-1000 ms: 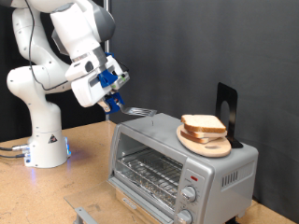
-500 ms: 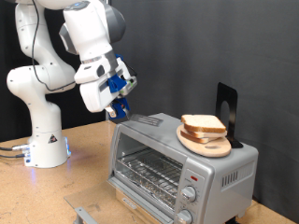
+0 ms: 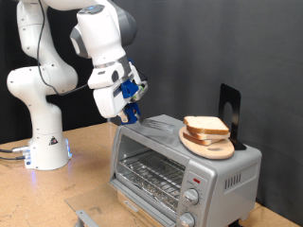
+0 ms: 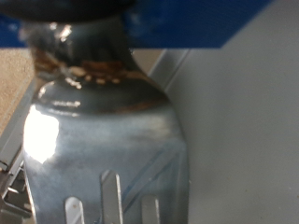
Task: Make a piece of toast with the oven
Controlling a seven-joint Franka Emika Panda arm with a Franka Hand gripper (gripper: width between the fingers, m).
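My gripper [image 3: 131,110] is shut on the handle of a grey metal spatula [image 3: 149,122], whose blade slants down just over the left end of the oven's top. The silver toaster oven [image 3: 175,163] stands on the table with its glass door open and the wire rack visible inside. Two pale bread slices [image 3: 205,125] lie stacked on a round wooden plate [image 3: 210,148] on the oven's top, to the exterior view's right of the spatula and apart from it. In the wrist view the spatula [image 4: 103,140] fills the picture and no bread shows.
A black stand [image 3: 230,107] rises behind the plate on the oven. The oven's two knobs [image 3: 194,198] are on its front right. The robot base [image 3: 43,142] is at the exterior view's left. The open oven door's metal handle shows at the exterior view's front edge.
The arm has swung towards the exterior view's right and come lower. The spatula has moved with it and now tilts down closer to the oven's top.
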